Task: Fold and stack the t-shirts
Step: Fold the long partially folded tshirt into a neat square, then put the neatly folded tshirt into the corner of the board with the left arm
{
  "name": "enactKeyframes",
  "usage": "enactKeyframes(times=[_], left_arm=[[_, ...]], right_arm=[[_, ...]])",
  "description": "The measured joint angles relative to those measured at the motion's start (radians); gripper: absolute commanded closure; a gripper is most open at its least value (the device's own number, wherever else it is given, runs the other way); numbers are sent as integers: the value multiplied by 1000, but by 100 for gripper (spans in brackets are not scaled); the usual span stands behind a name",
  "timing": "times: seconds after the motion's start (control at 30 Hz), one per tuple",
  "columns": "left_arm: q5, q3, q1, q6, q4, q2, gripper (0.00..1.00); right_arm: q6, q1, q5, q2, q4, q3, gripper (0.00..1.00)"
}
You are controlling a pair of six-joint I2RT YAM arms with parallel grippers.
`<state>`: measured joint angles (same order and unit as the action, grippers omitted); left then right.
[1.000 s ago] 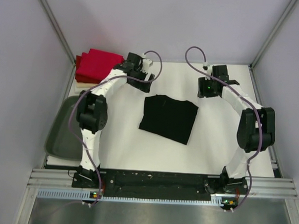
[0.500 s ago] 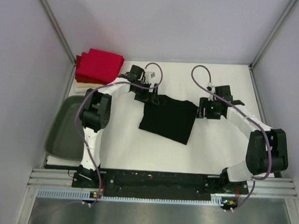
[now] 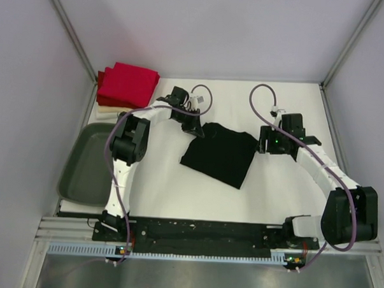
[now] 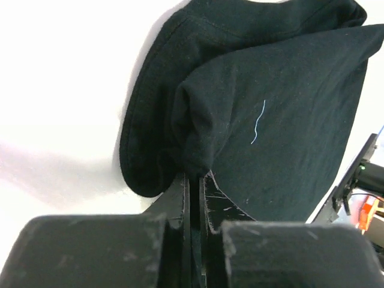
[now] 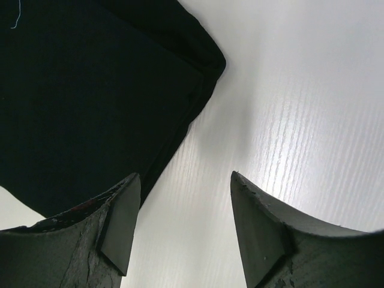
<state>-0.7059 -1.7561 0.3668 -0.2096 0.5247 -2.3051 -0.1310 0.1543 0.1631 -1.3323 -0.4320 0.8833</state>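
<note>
A black t-shirt, folded into a rough square, lies mid-table. My left gripper is at its far left corner and shut on a bunched fold of the cloth. In the left wrist view the black t-shirt rises from the closed left gripper and shows a thin pale thread. My right gripper stands open beside the shirt's far right corner. In the right wrist view the black t-shirt edge runs beside the left finger, and only bare table shows inside the right gripper. Folded red t-shirts sit on a cream one at the far left.
A grey oval tub stands at the left edge of the white table, below the folded stack. Metal frame posts and pale walls close in the left, right and far sides.
Both arms have come in toward the black shirt. The left gripper went from open to shut on the far left corner, bunching it. The right gripper has moved up to the right corner.
</note>
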Motion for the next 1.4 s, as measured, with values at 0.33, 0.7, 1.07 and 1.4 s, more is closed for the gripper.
enactKeyframes(times=[0.33,0.7,1.07,1.4], left_arm=[[-61,94,-27,-77,-63,47,100],[57,10,-134,-3,9,132,100],[434,-349,-209,270,163,121,100],[734,-552,-203,488,187,108,100]], right_arm=[[14,0,-10,24,5,-51,39],[9,0,-18,27,9,-66,38],[20,0,-40,29,12,-68,38],[29,0,-59,29,21,-87,38]])
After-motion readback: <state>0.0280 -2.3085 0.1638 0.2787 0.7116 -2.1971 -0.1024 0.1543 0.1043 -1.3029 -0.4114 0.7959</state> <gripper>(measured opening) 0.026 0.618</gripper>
